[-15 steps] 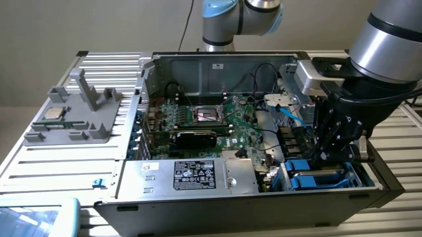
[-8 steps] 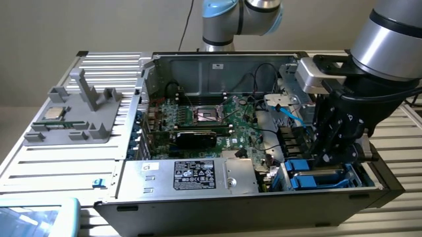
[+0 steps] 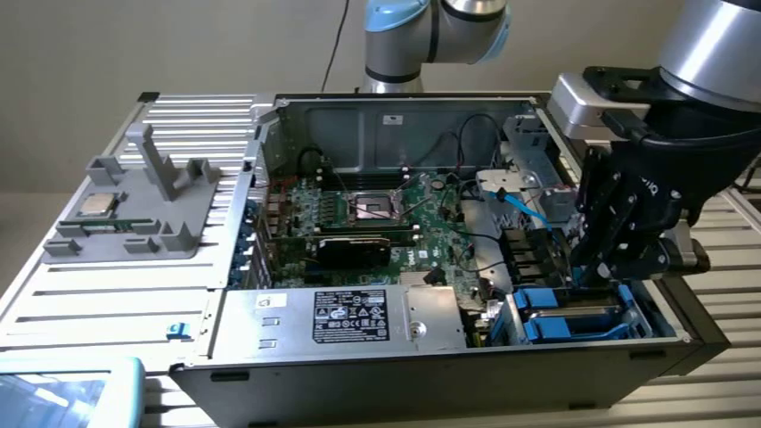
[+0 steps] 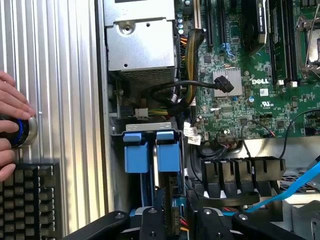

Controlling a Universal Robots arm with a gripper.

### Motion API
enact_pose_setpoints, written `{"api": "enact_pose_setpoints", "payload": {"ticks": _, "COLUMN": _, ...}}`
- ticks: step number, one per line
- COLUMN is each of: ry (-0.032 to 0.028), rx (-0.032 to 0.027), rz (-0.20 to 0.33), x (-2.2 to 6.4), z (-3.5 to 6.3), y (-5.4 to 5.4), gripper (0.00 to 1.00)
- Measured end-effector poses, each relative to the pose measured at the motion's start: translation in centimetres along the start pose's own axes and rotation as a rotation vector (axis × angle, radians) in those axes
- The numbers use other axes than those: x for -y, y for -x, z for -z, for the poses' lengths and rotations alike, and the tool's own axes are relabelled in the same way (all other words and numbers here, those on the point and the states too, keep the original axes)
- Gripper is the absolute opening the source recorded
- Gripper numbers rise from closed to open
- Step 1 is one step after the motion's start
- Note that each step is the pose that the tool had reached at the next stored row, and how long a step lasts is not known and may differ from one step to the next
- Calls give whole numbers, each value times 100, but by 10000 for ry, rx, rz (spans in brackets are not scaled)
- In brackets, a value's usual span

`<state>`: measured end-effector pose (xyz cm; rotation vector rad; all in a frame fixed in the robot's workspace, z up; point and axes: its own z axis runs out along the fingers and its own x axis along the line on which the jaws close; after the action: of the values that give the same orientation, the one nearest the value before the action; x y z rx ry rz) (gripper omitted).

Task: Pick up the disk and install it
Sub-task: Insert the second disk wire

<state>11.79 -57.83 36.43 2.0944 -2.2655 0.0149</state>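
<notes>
The install step is judged underway: the pincer, partly open, is lowered into the blue drive bay; careful alignment is needed.

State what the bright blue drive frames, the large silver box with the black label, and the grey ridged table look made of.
Bright blue drive frames: probably moulded plastic, matte, uniform colour. Large silver box with black label: seemingly sheet metal, dull sheen, folded edges. Grey ridged table: likely extruded aluminium, brushed, parallel grooves.
</notes>
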Motion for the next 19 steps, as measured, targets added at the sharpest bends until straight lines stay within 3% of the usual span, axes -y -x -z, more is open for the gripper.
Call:
{"api": "enact_pose_setpoints", "payload": {"ticks": 4, "ry": 0, "rx": -2, "rz": 0, "x": 37, "z": 68, "y": 1, "gripper": 30}}
{"api": "enact_pose_setpoints", "payload": {"ticks": 6, "ry": 43, "rx": -5, "rz": 14, "x": 43, "z": 70, "y": 2, "gripper": 30}}
{"api": "enact_pose_setpoints", "payload": {"ticks": 19, "ry": 45, "rx": -5, "rz": -28, "x": 44, "z": 86, "y": 1, "gripper": 30}}
